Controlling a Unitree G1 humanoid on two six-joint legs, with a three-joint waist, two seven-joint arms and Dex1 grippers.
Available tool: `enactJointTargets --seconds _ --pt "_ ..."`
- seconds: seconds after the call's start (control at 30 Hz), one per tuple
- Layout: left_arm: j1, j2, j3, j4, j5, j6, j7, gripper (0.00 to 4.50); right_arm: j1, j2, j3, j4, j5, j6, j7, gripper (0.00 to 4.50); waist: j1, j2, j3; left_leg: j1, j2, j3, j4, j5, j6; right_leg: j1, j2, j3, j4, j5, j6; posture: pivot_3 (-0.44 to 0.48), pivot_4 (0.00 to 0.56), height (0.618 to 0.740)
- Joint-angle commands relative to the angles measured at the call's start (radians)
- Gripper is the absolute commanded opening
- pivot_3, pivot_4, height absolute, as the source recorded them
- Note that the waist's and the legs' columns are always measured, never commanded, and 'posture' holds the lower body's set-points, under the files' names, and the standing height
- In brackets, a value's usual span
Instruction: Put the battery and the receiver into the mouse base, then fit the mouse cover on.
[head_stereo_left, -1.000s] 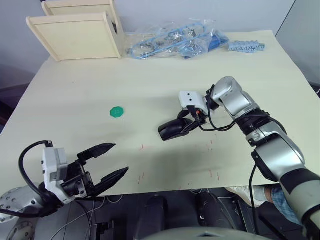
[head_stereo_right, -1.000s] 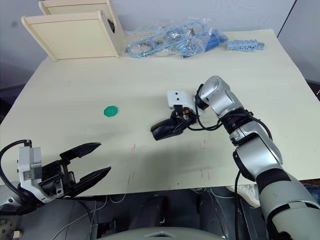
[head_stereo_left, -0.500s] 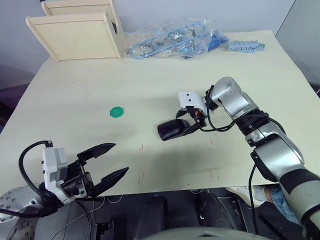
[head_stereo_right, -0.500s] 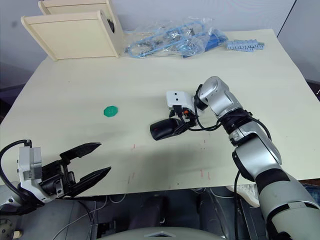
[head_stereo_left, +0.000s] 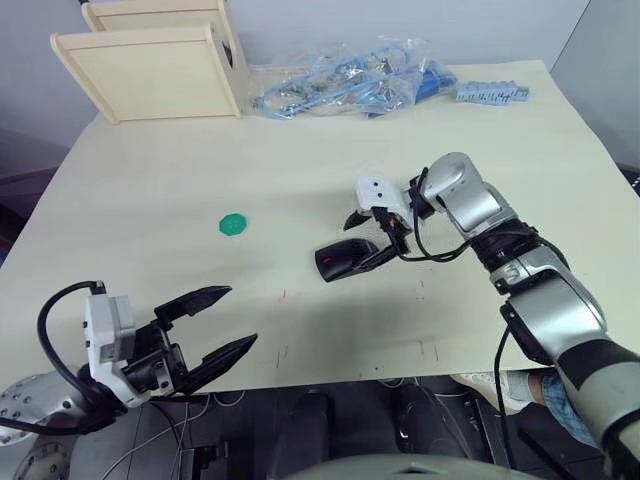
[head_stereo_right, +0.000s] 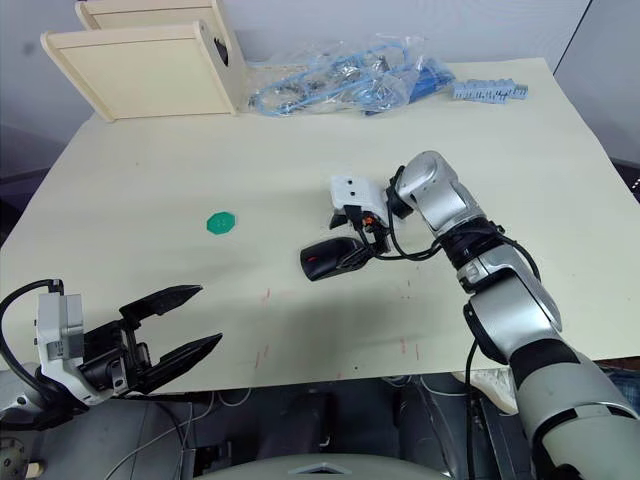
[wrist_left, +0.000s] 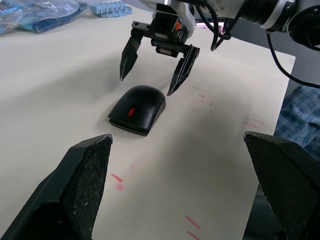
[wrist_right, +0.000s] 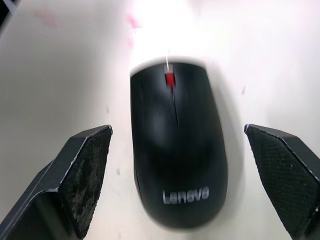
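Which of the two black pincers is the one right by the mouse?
The right pincer, open, with its two fingers just behind the black mouse with the red wheel. The left pincer hangs open at the table's near edge, far from it.

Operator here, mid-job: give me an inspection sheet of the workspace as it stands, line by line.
Surface: beige table, faint red marks near the front edge.
Job's things: mouse assembled, cover on, red wheel showing, flat on the table; battery and receiver nothing seen.
Clutter: green disc; plastic bags of blue parts; blue strip; wooden boxes at the far left.
Grippers: right pincer open, just behind the mouse, not touching; left pincer open, at the front edge.
Cables: black cable along the right arm.
Surroundings: a person's leg in blue jeans and a shoe at the lower right, beside the table.
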Motion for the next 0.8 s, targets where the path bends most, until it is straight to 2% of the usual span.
enactJointTargets --seconds 0.03,0.1,0.2,0.57,0.6,0.67,0.8 --pt "0.014 -0.003 0.004 0.007 0.003 -0.018 -0.007 4.5 0.01 0.02 -0.039 -0.094 0.062 0.051 -0.001 4.47 0.0 0.0 0.0 0.0 0.0 0.0 0.0 0.0 0.0 0.0 0.0 0.0 0.0 0.0 0.0 0.0 0.15 0.74" --pt "0.018 -0.005 0.005 0.009 0.004 -0.02 -0.009 4.5 0.02 0.027 -0.035 -0.121 0.068 0.082 -0.013 4.47 0.0 0.0 0.0 0.0 0.0 0.0 0.0 0.0 0.0 0.0 0.0 0.0 0.0 0.0 0.0 0.0 0.15 0.74" --pt "0.023 -0.008 0.007 0.013 0.007 -0.024 -0.011 4.5 0.035 0.048 -0.025 -0.152 0.067 0.107 -0.053 3.14 0.0 0.0 0.0 0.0 0.0 0.0 0.0 0.0 0.0 0.0 0.0 0.0 0.0 0.0 0.0 0.0 0.15 0.74" --pt "0.032 -0.009 0.009 0.026 0.014 -0.036 -0.016 4.5 0.049 0.11 0.041 -0.203 0.038 0.199 -0.131 3.14 0.0 0.0 0.0 0.0 0.0 -0.001 0.0 0.0 0.0 0.0 0.0 0.0 0.0 0.0 0.0 0.0 0.15 0.74" --pt "0.033 -0.009 0.01 0.026 0.014 -0.036 -0.016 4.5 0.048 0.111 0.045 -0.205 0.038 0.204 -0.132 2.59 0.0 0.0 0.0 0.0 0.0 -0.001 0.0 0.0 0.0 0.0 0.0 -0.001 0.0 0.0 0.0 0.0 0.15 0.74" --pt "0.035 -0.008 0.012 0.025 0.014 -0.036 -0.017 4.5 0.046 0.113 0.061 -0.212 0.028 0.201 -0.136 1.83 0.0 0.0 0.0 0.0 0.0 -0.001 0.0 0.0 0.0 0.0 0.0 -0.001 0.0 0.0 0.0 0.0 0.15 0.74" --pt "0.032 -0.006 0.01 0.027 0.018 -0.036 -0.015 4.5 0.038 0.128 0.078 -0.201 0.009 0.195 -0.161 1.83 0.0 0.0 0.0 0.0 0.0 -0.001 0.0 0.0 0.0 0.0 0.0 -0.001 0.0 0.0 0.0 0.0 0.15 0.74"
